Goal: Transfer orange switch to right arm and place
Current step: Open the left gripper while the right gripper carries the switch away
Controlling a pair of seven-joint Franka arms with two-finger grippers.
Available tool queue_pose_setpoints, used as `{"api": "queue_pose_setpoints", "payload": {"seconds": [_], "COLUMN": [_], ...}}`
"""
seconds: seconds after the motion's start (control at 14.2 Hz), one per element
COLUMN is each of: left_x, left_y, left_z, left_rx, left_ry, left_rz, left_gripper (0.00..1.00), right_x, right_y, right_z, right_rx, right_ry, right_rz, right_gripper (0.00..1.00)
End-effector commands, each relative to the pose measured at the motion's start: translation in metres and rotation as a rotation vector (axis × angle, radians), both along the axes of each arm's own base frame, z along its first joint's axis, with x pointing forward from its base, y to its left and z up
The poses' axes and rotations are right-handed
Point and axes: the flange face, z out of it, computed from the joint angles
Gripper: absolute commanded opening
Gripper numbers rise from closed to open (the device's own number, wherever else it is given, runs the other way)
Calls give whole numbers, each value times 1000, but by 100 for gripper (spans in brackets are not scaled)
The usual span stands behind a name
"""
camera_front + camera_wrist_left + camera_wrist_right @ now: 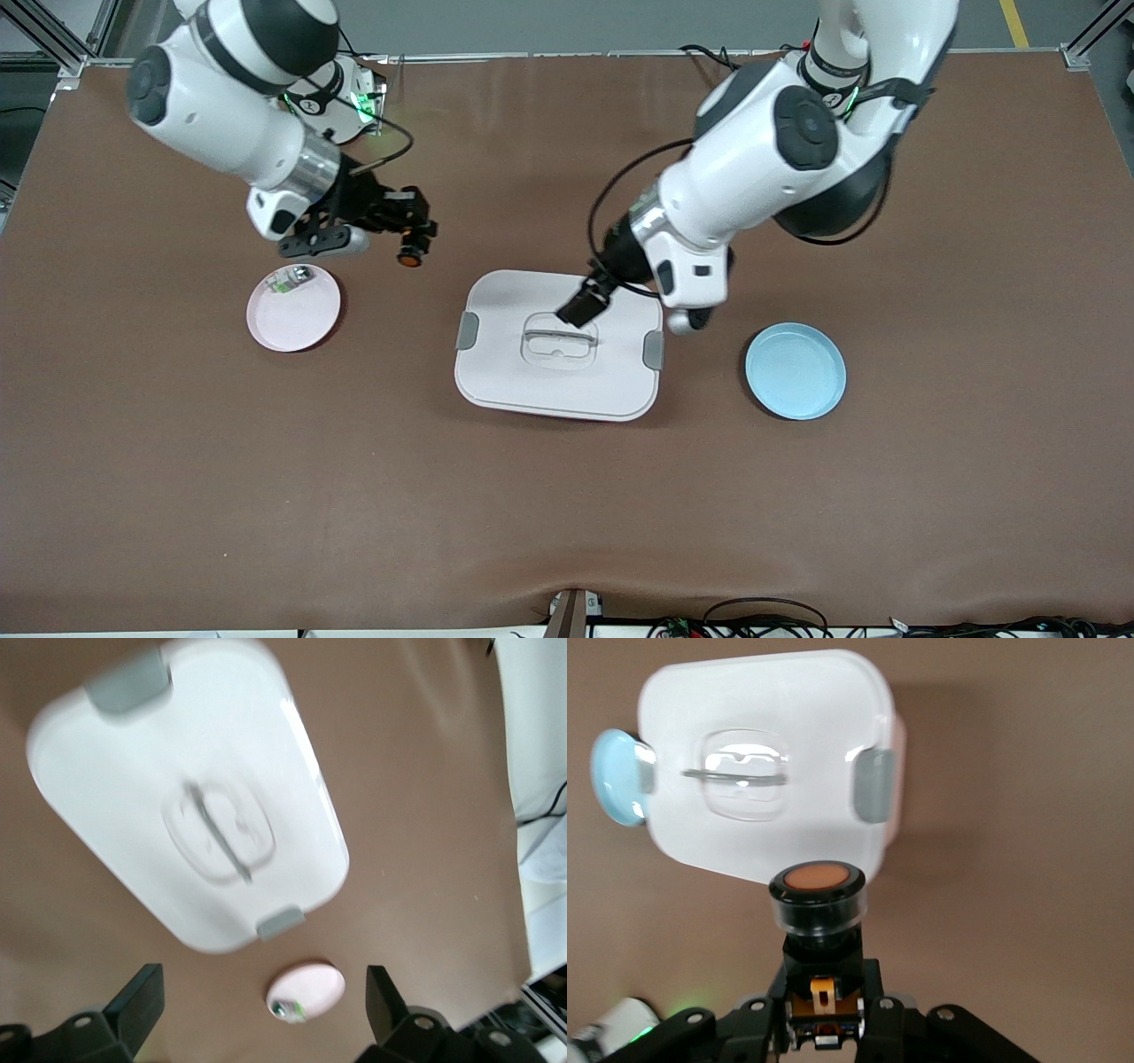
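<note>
The orange switch [818, 930], clamped by its black body in the right gripper [824, 1014] fingers over the surface, looks light, rigid and slick-capped, so you should keep hold low on the body; the left gripper [266, 1010] hangs with fingers apart over the white lid [558, 346].

orange switch [410, 256] — clamped in right end effector [413, 237]

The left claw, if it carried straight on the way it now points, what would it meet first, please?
Probably the white lid. The open left claw hangs over it, and its wrist view looks down at the lid past both fingers. Depth is unclear, so it might instead pass the lid's edge and meet the table.
</note>
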Motion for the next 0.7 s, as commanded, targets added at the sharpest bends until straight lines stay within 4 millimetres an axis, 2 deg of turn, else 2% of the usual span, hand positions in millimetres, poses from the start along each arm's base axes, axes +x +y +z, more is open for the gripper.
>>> {"api": "queue_pose_setpoints", "payload": {"seconds": [0.0, 0.07, 0.21, 0.42, 0.63], "left_x": [13, 19, 31, 45, 54], "left_y": [48, 67, 106, 163, 219], "left_z": [11, 13, 3, 1, 11], "left_rx": [116, 159, 265, 386, 429], "left_ry": [-74, -102, -108, -121, -125], "left_rz": [-112, -159, -270, -398, -482], "left_gripper": [100, 100, 100, 100, 100], "right_x": [8, 13, 23, 36, 51], "right_y": [-46, -65, -101, -147, -178], "right_z": [0, -4, -13, -38, -66], "right_rx": [-134, -192, -259, -260, -337], "right_ry": [-88, -118, -142, -142, -149], "right_rz": [240, 334, 456, 606, 775], "right_gripper": [4, 4, 4, 4, 4]}}
